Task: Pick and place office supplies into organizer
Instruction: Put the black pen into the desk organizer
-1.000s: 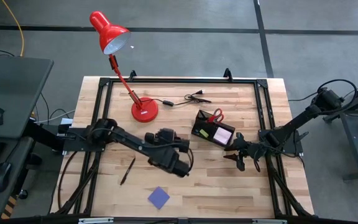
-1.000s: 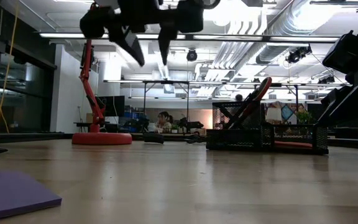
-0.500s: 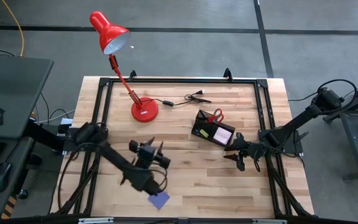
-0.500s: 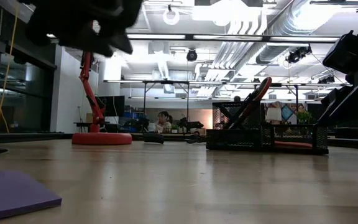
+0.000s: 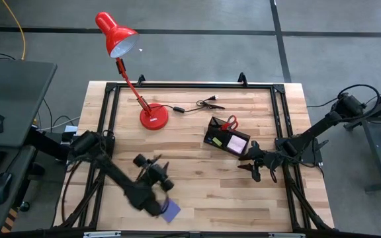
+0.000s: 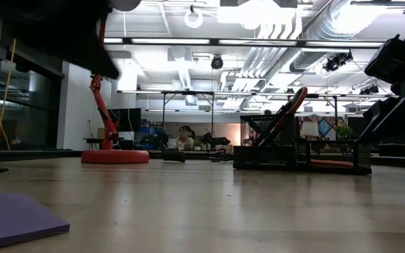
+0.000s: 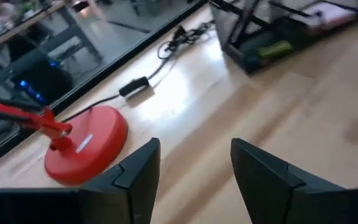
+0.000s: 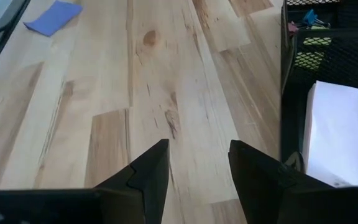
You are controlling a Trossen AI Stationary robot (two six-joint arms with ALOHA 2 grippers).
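Blue-purple note pad (image 5: 170,210) at worktop (image 5: 204,192) 6 o'clock; left tool (image 5: 156,173) above, spread, empty; right tool (image 5: 251,168) spread beside organizer (image 5: 225,137).

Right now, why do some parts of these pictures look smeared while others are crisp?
High view: the left gripper is smeared near the blue-purple note pad; the right gripper is crisp. Left wrist view: the organizer and lamp base are streaked. Low view: ceiling lights glare.
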